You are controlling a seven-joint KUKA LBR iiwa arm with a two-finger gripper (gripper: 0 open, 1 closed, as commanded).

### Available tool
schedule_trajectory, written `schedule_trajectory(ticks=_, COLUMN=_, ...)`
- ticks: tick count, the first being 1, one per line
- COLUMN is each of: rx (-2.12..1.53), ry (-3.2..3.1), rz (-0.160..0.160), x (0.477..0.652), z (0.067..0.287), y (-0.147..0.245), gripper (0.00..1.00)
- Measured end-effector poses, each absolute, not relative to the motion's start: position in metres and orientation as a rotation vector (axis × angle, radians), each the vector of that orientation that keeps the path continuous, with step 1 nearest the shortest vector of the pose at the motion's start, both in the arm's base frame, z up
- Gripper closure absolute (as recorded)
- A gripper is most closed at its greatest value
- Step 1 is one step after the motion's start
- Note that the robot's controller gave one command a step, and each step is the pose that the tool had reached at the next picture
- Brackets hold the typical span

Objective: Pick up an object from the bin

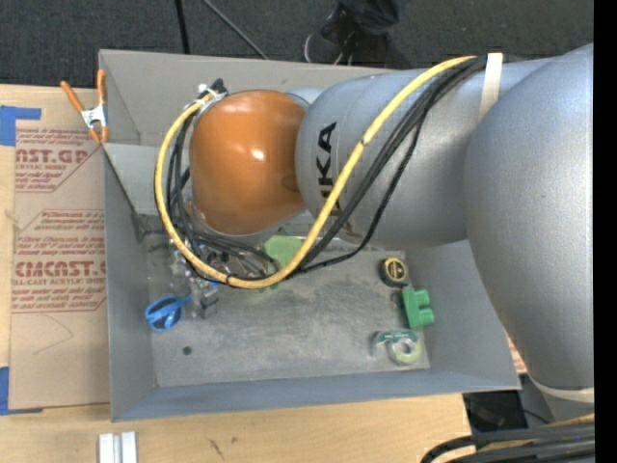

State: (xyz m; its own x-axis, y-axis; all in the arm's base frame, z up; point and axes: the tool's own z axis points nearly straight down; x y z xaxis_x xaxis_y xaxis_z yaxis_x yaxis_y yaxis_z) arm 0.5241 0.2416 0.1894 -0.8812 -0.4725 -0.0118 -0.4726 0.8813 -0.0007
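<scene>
Closest to the camera, and the largest thing in view, is the grey KUKA arm [463, 152], which comes in from the right and crosses the upper half of the grey metal bin [130, 287]. At its end sits a rounded orange cover [246, 157], and yellow and black cables [386, 114] run along the arm and loop round that cover.

Below the cover, close to the bin's left wall, a dark cluster of metal parts ends in the fingers [200, 295]. Whether they are open or closed cannot be told, and nothing can be seen between them.

A light green piece [282, 251] lies half hidden under the arm, near the middle of the bin floor. A darker green block [416, 308] rests near the right wall. The small blue thing [166, 313] lies on the floor just beside the fingers, on their left, towards the bin's front left corner. A pale ring [401, 347] with a bit of greenish trim lies near the front right corner, just in front of the green block. A small round black and yellow thing [393, 270] sits just behind that block.
</scene>
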Motion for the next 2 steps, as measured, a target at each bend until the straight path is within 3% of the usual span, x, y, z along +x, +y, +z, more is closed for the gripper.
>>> schedule_trajectory(ticks=1, rx=-0.725, ry=3.044, rz=0.002, x=0.544, z=0.287, y=0.22, gripper=1.0)
schedule_trajectory(ticks=2, rx=-0.926, ry=2.997, rz=0.002, x=0.554, z=0.288, y=0.226, gripper=1.0)
